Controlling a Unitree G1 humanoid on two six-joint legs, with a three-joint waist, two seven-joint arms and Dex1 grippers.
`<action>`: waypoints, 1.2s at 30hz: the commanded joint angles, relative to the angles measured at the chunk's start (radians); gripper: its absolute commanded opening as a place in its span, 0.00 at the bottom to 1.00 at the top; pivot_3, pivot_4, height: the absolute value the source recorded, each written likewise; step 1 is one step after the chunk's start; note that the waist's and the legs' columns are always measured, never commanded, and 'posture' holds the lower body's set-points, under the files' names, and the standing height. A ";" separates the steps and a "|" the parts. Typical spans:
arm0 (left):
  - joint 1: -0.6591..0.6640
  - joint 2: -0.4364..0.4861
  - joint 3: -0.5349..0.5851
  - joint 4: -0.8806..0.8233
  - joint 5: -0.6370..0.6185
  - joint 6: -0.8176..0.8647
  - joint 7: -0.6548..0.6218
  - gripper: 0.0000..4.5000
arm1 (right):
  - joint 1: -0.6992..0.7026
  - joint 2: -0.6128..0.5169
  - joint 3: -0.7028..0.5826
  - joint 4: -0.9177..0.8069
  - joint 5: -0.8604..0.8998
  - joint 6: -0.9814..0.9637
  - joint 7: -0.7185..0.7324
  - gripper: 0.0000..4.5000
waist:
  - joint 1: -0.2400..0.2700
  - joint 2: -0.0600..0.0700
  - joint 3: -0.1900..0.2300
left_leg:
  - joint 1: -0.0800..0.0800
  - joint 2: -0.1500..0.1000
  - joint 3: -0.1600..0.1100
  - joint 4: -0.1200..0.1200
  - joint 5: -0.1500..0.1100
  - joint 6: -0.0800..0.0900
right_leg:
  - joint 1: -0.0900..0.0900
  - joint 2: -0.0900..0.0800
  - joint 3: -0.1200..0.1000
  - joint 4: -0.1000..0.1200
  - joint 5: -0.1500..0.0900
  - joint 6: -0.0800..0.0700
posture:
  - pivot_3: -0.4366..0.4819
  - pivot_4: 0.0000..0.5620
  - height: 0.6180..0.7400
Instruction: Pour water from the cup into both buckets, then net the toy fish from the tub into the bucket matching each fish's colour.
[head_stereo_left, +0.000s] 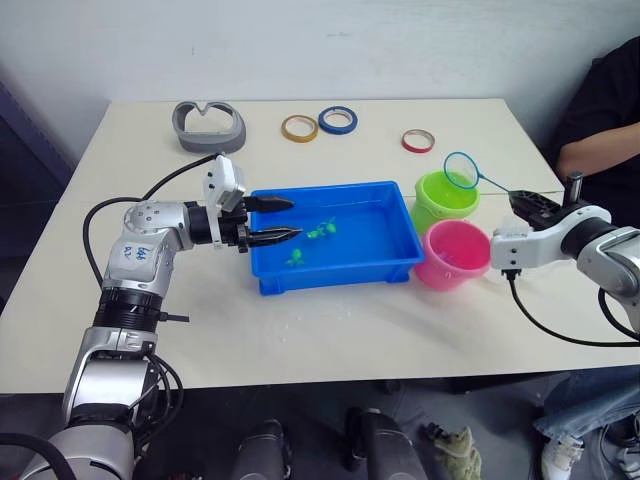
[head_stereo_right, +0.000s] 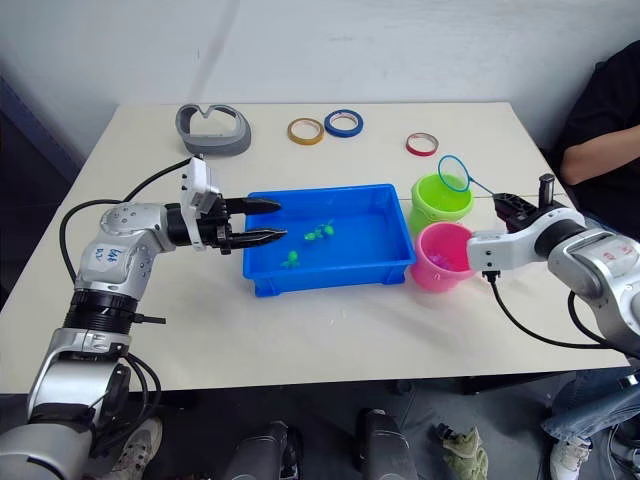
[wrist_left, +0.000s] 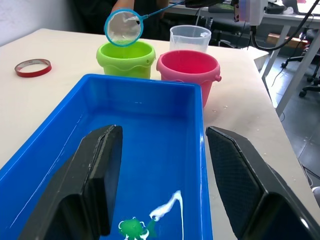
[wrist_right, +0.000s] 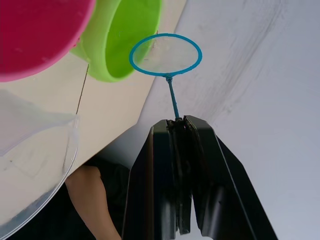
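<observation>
The right gripper (wrist_right: 179, 131) pinches the thin handle of a small blue net (head_stereo_left: 461, 170), its hoop held over the green bucket (head_stereo_left: 444, 197). The left gripper (head_stereo_left: 283, 219) is partly open and empty, fingers reaching over the tub's (head_stereo_left: 335, 268) end farthest from the buckets. Green fish (head_stereo_left: 321, 231) lie in the tub. The pink bucket (head_stereo_left: 455, 256) stands touching the green one, just beside the tub. The cup (wrist_left: 190, 37) sits to the right of the pink bucket. Tape rolls (head_stereo_left: 337, 120) lie well beyond the tub.

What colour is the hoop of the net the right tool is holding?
Blue: the net has a thin blue hoop and handle, clearest in the right wrist view.
</observation>
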 joint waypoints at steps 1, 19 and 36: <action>0.005 0.007 0.008 -0.033 0.002 -0.014 -0.004 0.66 | -0.023 0.037 -0.097 -0.030 0.067 0.058 0.037 0.00 | 0.000 0.000 0.000 | 0.000 0.000 0.000 0.000 0.000 0.000 | 0.000 0.000 0.000 0.000 0.000 0.000 | 0.48 0.27 0.78; 0.111 0.150 0.072 -0.099 0.011 0.061 0.040 0.66 | -0.117 0.390 -0.136 -0.427 0.587 0.785 0.460 0.00 | 0.003 0.000 0.000 | 0.000 0.000 -0.002 0.001 0.000 0.000 | 0.000 -0.001 -0.001 0.007 0.000 -0.001 | 0.48 0.27 0.78; 0.198 0.155 0.078 -0.188 0.014 0.105 0.087 0.66 | -0.137 0.529 0.042 -0.369 0.572 0.912 0.348 0.00 | -0.001 0.000 0.000 | 0.000 0.000 -0.002 0.001 0.000 0.000 | 0.000 -0.001 -0.001 0.007 0.000 -0.001 | 0.48 0.27 0.78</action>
